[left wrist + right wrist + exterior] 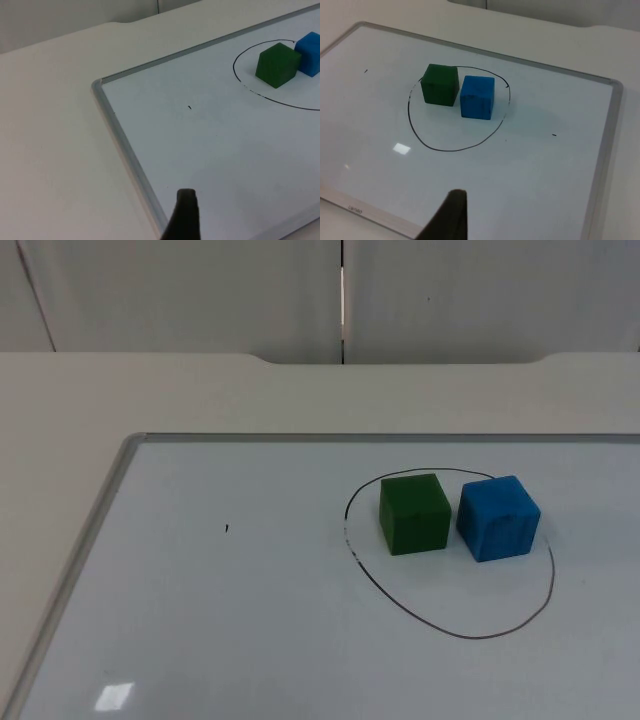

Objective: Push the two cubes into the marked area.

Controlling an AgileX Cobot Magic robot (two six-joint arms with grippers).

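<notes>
**Both cubes sat inside the drawn ring**

Whiteboard surface (250, 620) lay closest to you in the top view, bare white with a bright glare patch (114, 696) near its front corner and a tiny black mark (227, 529) out in the open area. Its grey metal frame (90, 540) ran along the side and back edges, and the board rested on the white table (150, 390), which ended at the grey partition wall (200, 290).

You could see the green cube (414, 513) and the blue cube (497, 517) standing side by side, just beside each other, upright and flat on the board. Both were within the black hand-drawn ring (450, 630). They sat toward the far part of that ring, the blue one close to the line, with open board inside the loop in front of them. Nothing stood between the cubes or around them on the board.

From the left wrist view, you saw the left gripper's fingertip (183, 216) above the board's edge, well apart from the green cube (277, 64) and blue cube (311, 54). From the right wrist view, the right gripper's fingertip (451, 216) was likewise well apart from the cubes. Whether either gripper was spread or closed, you could not tell.
</notes>
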